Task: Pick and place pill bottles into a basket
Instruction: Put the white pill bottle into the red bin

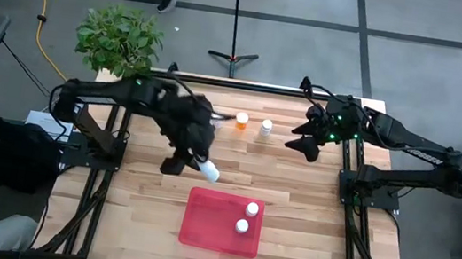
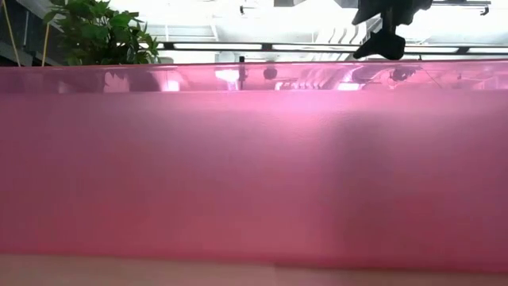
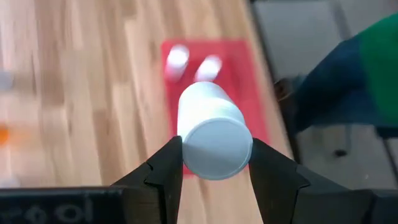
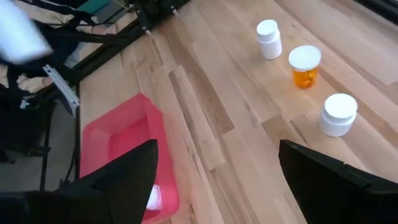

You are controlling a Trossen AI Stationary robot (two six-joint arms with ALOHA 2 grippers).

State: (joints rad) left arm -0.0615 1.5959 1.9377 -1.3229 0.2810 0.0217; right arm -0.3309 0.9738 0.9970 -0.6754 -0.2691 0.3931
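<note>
The white bottle (image 3: 214, 140) is in my left gripper (image 1: 200, 163), pinched between both fingers (image 3: 163, 171) with its flat end toward the wrist camera and its long axis running straight out ahead of the fingers, so it lies more or less level rather than upright. From above, it hangs over bare wood just off the far-left corner of the basket (image 1: 201, 224), not yet over it; the basket lies ahead of the fingers along the bottle's own axis, so I judge the carry wants a short push further in that direction before I let go. Two white bottles (image 1: 247, 218) already stand in the basket's right half, which leaves the left half free for the drop. Back on the table (image 1: 308, 220), the orange bottle (image 1: 242, 120) and another white one (image 1: 266, 128) stand side by side, and the right wrist view shows a third white bottle (image 4: 268, 38) beyond them. My right gripper (image 1: 305, 145) hovers beside that group with its fingers spread wide and nothing between them, about as near to those bottles as my left arm is. A potted plant (image 1: 119, 39) sits at the table's far left corner.
</note>
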